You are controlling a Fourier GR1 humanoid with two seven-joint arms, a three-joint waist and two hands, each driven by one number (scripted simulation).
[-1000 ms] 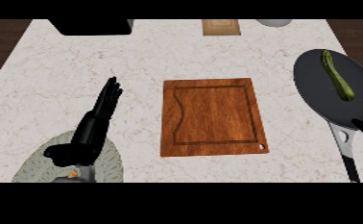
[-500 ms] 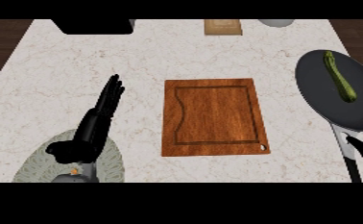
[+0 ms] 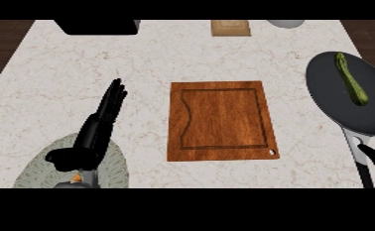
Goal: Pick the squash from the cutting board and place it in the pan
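The long green squash [image 3: 351, 84] lies inside the dark round pan [image 3: 331, 96] at the right edge of the counter. The pan's pale handle [image 3: 353, 150] runs down toward the lower right. The wooden cutting board [image 3: 220, 120] in the middle has nothing on it. Only a small black part of my right hand [image 3: 365, 151] shows at the right edge, next to the handle and apart from the squash. At the lower left my left hand [image 3: 95, 131] rests open with its fingers straight, pointing away, holding nothing.
A patterned plate [image 3: 40, 170] lies under my left forearm, with a small orange thing [image 3: 75, 178] on it. Along the back edge stand a black box [image 3: 96, 26], a small wooden block [image 3: 230, 28] and a grey bowl [image 3: 286, 23].
My right hand has moved down next to the pan's handle at the right edge. The squash, pan and left hand have not moved.
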